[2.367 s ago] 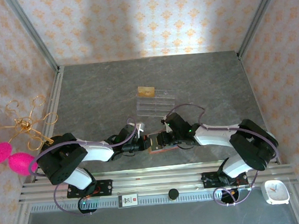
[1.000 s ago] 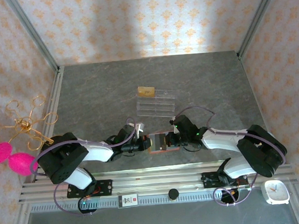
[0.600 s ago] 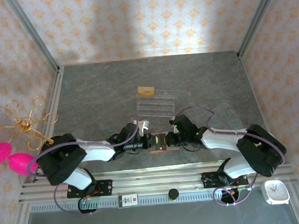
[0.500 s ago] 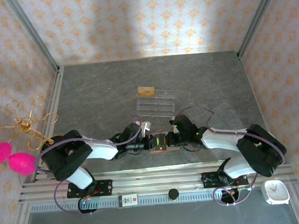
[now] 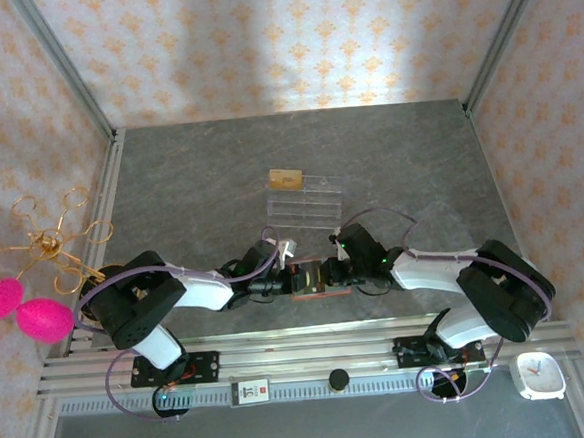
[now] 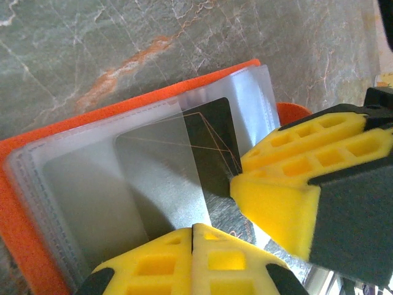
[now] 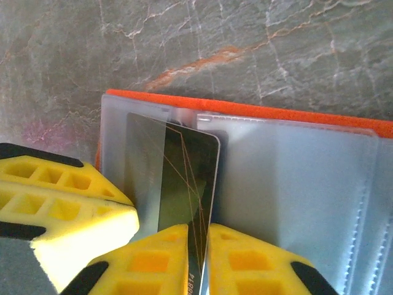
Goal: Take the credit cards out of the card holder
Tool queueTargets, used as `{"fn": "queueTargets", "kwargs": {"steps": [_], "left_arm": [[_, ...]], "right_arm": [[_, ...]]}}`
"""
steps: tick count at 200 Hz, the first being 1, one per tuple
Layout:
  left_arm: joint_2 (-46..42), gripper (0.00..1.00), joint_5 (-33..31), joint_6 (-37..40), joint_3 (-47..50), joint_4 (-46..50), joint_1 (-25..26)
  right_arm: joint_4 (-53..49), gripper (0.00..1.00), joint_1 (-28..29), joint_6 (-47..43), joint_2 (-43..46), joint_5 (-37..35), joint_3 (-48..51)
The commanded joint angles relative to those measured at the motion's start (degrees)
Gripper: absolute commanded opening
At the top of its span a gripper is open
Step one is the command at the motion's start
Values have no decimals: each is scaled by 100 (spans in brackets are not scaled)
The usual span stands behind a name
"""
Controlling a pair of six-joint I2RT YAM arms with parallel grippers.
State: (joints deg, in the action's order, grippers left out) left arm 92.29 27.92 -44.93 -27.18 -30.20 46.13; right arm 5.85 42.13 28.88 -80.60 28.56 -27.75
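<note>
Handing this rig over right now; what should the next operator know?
Left gripper: shut over the open card holder.
Right gripper: closing on the black card, which sticks partway out of its sleeve.
Done: gold card is out, at the far left end of the clear rack.
Left: draw the black card fully free and set it down.

The wallet (image 7: 245,110) is orange with see-through grey pockets. The card (image 7: 178,178) is black with thin gold lines. The fingers (image 7: 245,264) are yellow. The table (image 5: 189,176) is grey with orange streaks.
</note>
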Motion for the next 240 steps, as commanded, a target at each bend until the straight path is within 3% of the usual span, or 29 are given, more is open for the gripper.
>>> {"fn": "queueTargets", "kwargs": {"steps": [1,24,49,103,151,172,204,240], "left_arm": [[62,0,33,109,-9,140,17],[-5,0,3,55,92,82,-41],[-59,0,29,45,143,23,-72],[-37,0,71,43,160,-82,-74],[-160,0,56,45,129,-107,-71],[-444,0,37,34,114,-98,-121],[-1541,0,220,-123,543,-1055,-464],[-2419,25,806,-291,1019,-2289,-795]], "right_arm": [[-31,2,-2,-33,-34,-42,-50],[-118,0,-22,-112,224,-209,94],[83,0,-203,-372,599,191,402],[-314,0,-422,-1059,1258,282,498],[-649,0,-598,-851,2066,-360,442],[-664,0,-608,-813,2390,-457,331],[-405,0,-605,-938,2710,-118,147],[783,0,-609,-712,2865,1013,197]]}}
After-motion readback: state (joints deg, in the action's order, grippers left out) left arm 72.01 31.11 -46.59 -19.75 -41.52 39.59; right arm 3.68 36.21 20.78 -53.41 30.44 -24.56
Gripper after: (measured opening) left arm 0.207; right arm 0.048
